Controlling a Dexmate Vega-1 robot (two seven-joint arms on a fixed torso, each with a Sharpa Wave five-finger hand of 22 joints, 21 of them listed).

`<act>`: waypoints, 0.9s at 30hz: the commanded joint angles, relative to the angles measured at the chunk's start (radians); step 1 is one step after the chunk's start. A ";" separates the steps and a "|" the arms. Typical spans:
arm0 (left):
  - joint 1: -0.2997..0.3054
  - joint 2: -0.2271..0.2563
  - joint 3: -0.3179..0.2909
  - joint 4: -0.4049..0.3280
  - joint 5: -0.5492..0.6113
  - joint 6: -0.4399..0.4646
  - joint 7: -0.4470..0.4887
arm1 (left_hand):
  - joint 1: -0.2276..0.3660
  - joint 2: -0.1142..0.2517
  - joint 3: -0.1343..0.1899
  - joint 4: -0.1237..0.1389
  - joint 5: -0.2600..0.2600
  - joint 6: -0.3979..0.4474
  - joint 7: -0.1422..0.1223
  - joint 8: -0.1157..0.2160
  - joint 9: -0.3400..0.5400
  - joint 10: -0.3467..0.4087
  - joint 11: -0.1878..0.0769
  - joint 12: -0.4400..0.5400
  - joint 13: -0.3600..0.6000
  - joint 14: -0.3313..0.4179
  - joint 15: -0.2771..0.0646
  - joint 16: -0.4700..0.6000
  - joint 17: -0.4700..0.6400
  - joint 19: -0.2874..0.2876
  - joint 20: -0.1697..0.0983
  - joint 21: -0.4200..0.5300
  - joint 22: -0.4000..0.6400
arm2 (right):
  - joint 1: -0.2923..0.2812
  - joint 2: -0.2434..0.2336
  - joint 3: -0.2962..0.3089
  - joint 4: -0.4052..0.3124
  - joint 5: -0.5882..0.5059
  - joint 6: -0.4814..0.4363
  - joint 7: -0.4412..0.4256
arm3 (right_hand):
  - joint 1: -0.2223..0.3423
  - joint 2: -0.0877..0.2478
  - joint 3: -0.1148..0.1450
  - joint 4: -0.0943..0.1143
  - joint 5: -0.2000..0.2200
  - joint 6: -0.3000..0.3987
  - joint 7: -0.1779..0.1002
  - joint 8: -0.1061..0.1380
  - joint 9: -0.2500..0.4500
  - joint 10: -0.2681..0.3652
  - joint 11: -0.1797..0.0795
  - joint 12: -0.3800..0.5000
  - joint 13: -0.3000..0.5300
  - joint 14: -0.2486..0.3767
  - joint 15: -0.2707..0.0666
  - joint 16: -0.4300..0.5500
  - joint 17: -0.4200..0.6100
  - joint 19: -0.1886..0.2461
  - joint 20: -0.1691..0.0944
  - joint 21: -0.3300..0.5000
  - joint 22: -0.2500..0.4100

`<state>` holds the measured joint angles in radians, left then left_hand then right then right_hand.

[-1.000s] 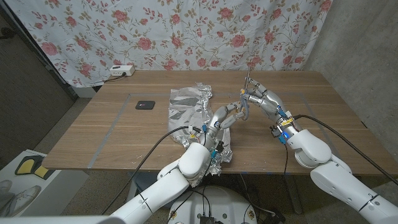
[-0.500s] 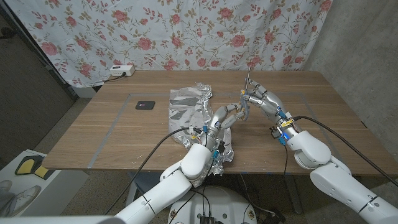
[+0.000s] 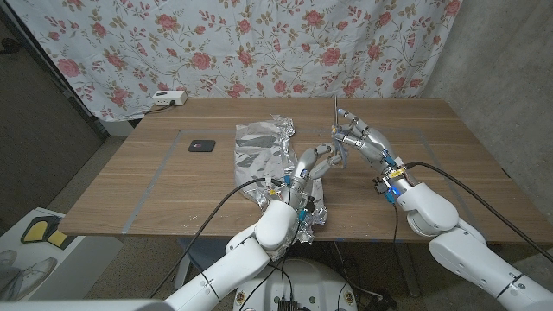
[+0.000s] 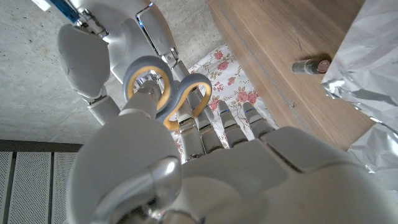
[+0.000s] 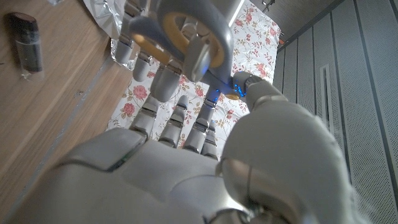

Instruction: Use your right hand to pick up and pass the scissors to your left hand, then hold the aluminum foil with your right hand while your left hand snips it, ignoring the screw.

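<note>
right hand (image 3: 359, 138) raised, gripping scissors (image 3: 339, 130) | left hand (image 3: 313, 161) fingers in the handles, whether gripping can't be told

Grey-and-yellow-handled scissors (image 3: 339, 130) stand blades-up, raised beside crumpled aluminum foil (image 3: 266, 147) lying on the table.

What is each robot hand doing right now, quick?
Right robot hand: holding the scissors, blades pointing up.
Left robot hand: fingers at the scissor handles; whether it grips them cannot be told.
</note>
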<state>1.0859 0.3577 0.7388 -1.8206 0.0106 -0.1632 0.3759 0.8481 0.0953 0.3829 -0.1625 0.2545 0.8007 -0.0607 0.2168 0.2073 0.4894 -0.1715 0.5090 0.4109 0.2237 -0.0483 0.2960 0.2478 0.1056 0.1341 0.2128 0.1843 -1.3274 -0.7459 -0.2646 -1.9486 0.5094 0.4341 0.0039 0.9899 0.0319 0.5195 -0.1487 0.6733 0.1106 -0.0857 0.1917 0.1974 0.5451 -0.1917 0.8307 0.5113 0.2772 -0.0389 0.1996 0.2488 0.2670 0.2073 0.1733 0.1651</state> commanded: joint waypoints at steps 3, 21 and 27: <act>0.005 -0.011 0.007 -0.001 0.000 0.014 0.016 | -0.004 -0.020 -0.018 0.005 -0.009 0.001 0.001 -0.001 0.002 -0.004 -0.004 0.020 0.021 0.014 -0.003 0.011 0.011 0.009 0.006 0.003 0.002 | -0.010 0.023 -0.004 -0.004 -0.019 0.023 -0.026 | 0.001 0.007 0.007 -0.004 0.005 0.003 -0.002 0.002 0.002 0.013 -0.017 0.007 0.017 -0.008 -0.118 0.001 0.001 -0.020 0.004 0.003 0.004; 0.023 -0.049 -0.002 0.029 0.010 -0.020 0.085 | 0.113 0.025 -0.003 -0.021 -0.010 0.091 -0.006 0.042 0.038 0.075 -0.026 0.159 0.129 0.097 -0.044 0.072 0.068 0.072 0.012 0.023 0.007 | 0.001 0.029 -0.015 0.010 -0.044 0.016 -0.035 | -0.002 0.006 0.011 -0.004 0.004 0.006 -0.011 0.003 0.002 0.002 -0.019 -0.002 0.010 -0.038 -0.098 -0.003 0.002 -0.064 0.006 -0.002 0.003; 0.026 -0.063 -0.003 0.033 0.010 -0.012 0.102 | 0.167 0.020 -0.007 -0.019 -0.012 0.104 -0.015 0.068 0.068 0.076 -0.027 0.208 0.181 0.141 -0.051 0.110 0.100 0.098 0.008 0.031 0.009 | 0.009 0.028 -0.026 0.009 -0.043 0.008 -0.027 | -0.004 0.005 0.011 -0.004 0.004 0.006 -0.013 0.003 0.002 0.000 -0.019 -0.005 0.007 -0.040 -0.095 -0.002 0.002 -0.069 0.005 0.000 0.003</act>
<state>1.1044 0.3182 0.7406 -1.7999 0.0164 -0.1723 0.4413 0.9900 0.1121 0.3780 -0.1827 0.2425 0.8933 -0.0749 0.2715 0.2622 0.5293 -0.1717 0.6945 0.5704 0.3453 -0.0986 0.3901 0.3331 0.1862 0.1429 0.2369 0.1889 -1.3311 -0.7179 -0.2757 -1.9453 0.4698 0.4528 -0.0324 0.9920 0.0296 0.5228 -0.1521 0.6724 0.1145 -0.0896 0.1918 0.1974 0.5382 -0.1986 0.8198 0.5188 0.2414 -0.0388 0.1956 0.2486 0.2061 0.2071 0.1734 0.1651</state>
